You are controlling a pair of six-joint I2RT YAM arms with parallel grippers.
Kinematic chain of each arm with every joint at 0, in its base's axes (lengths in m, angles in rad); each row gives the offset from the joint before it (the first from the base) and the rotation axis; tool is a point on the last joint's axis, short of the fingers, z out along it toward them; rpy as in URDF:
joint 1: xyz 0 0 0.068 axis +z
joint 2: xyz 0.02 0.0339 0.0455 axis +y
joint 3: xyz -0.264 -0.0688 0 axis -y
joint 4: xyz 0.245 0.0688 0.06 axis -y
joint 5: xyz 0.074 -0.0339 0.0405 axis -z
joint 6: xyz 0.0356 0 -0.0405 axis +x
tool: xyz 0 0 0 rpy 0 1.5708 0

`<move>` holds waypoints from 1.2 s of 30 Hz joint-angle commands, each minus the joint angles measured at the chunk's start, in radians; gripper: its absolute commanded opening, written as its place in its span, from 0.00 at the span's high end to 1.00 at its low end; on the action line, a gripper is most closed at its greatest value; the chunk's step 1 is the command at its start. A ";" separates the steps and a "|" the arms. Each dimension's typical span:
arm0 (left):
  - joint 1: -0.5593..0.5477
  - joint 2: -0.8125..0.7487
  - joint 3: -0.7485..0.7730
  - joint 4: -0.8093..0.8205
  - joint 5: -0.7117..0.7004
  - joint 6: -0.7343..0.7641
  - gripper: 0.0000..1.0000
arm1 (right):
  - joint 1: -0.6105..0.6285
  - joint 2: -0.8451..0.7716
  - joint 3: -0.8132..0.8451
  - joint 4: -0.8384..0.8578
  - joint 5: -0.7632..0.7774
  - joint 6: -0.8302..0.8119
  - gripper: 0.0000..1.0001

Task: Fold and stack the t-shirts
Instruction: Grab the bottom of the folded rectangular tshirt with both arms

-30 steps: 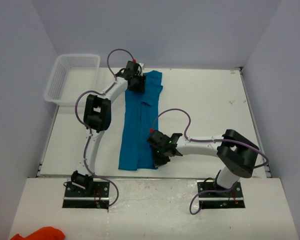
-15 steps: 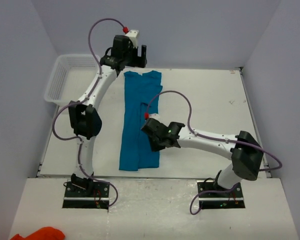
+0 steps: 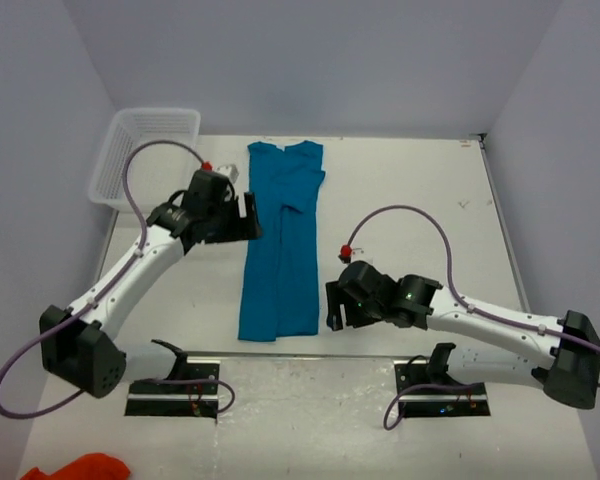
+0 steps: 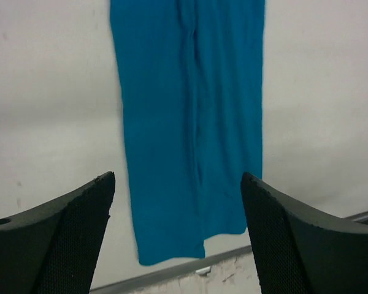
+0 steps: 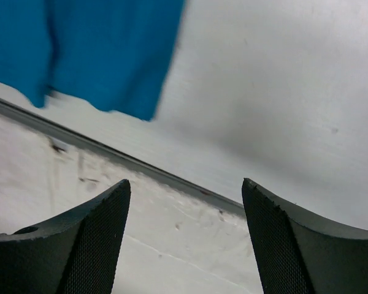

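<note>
Lying flat on the white table (image 3: 410, 200) is one teal t-shirt (image 3: 280, 250), folded lengthwise into a long narrow strip. It runs from the far side of the table, where the neck end sits, down to the near edge, a little left of the middle. A lengthwise crease shows down its centre, and its near hem stops just short of the metal strip at the table's edge.

The left gripper (image 3: 252, 218) hangs just beside the left edge of the shirt, towards its far half. Its jaws are spread wide with nothing between them; from the left wrist view the two dark fingers (image 4: 61, 233) frame the shirt below without touching it.

The right gripper (image 3: 332, 308) sits low, just to the right of the shirt's near corner. Its jaws are also apart and empty, and its fingers (image 5: 80, 239) frame only bare table and the near edge.

A white mesh basket (image 3: 152, 113) stands at the far left corner, well apart from the shirt. A bit of orange cloth (image 3: 78, 467) lies on the near ledge by the left arm's base.
</note>
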 commanded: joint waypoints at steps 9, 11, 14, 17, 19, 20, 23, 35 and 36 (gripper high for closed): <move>-0.084 -0.319 -0.475 0.003 0.020 -0.297 0.27 | -0.018 0.129 -0.200 0.403 -0.188 0.103 0.26; -0.093 -0.305 -0.484 -0.006 0.001 -0.299 0.27 | -0.024 0.162 -0.191 0.437 -0.202 0.103 0.25; -0.094 -0.297 -0.502 -0.009 -0.018 -0.296 0.27 | -0.037 0.210 -0.172 0.446 -0.219 0.108 0.25; -0.094 -0.282 -0.510 -0.041 -0.035 -0.309 0.26 | -0.061 0.203 -0.169 0.446 -0.224 0.121 0.25; -0.097 -0.277 -0.524 -0.053 -0.058 -0.322 0.26 | -0.087 0.184 -0.175 0.446 -0.237 0.129 0.25; -0.099 -0.274 -0.540 -0.052 -0.053 -0.332 0.26 | -0.112 0.174 -0.177 0.446 -0.257 0.126 0.25; -0.099 -0.256 -0.577 -0.050 -0.050 -0.335 0.28 | -0.152 0.142 -0.178 0.446 -0.273 0.114 0.25; -0.168 -0.212 -0.720 0.052 0.054 -0.386 0.41 | -0.224 0.154 -0.161 0.446 -0.296 0.078 0.25; -0.177 -0.212 -0.728 0.060 0.059 -0.394 0.42 | -0.224 0.157 -0.163 0.446 -0.296 0.080 0.25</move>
